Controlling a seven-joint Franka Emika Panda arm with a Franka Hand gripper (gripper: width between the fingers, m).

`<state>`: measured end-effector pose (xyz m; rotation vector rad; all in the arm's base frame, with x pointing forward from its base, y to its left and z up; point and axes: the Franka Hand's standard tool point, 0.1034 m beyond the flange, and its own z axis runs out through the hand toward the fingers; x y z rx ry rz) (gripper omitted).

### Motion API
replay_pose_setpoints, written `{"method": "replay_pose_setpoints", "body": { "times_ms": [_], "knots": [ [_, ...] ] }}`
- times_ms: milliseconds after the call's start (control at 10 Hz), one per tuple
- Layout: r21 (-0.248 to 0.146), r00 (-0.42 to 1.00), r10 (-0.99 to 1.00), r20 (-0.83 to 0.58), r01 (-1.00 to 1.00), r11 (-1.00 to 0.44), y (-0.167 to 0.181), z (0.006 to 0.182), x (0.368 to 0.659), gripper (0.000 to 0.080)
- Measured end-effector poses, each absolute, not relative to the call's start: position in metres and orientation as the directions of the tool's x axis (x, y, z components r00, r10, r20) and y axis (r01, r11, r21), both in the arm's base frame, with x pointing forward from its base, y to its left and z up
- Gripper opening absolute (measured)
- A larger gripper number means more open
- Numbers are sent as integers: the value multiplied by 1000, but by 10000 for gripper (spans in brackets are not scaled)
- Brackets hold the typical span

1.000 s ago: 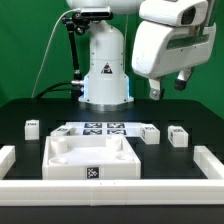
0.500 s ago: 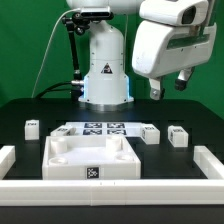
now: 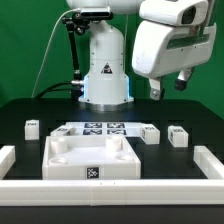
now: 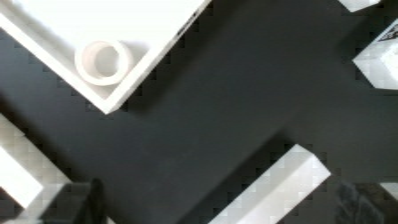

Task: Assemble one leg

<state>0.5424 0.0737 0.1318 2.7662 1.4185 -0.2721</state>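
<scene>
1. The leg [image 3: 178, 135] stands on the black worktop [image 3: 200, 118] toward the exterior view's right, touching nothing.
2. A second leg [image 3: 150, 133] is near it, and the white rail [image 3: 212, 161] lies in front with bare surface between.
3. The claw [image 3: 168, 90] hangs well above the leg, spread and empty.

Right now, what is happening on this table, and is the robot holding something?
Nothing is being handled. The gripper hangs open and empty above the black table, toward the exterior view's right. Four small white blocks stand loose on the table: the left leg, the two middle legs and the right leg. The large tray-like part lies in front of the marker board.
</scene>
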Motion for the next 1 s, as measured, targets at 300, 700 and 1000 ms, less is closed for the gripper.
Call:
{"method": "replay_pose_setpoints", "body": {
  "times_ms": [300, 700, 1000],
  "knots": [
    [-36, 411, 910, -64, 910, -413, 42, 114, 524, 650],
    [-26, 383, 923, -41, 923, -384, 23, 103, 516, 650],
    [-15, 265, 964, -29, 964, -265, 13, 98, 512, 650]
  ]
}}
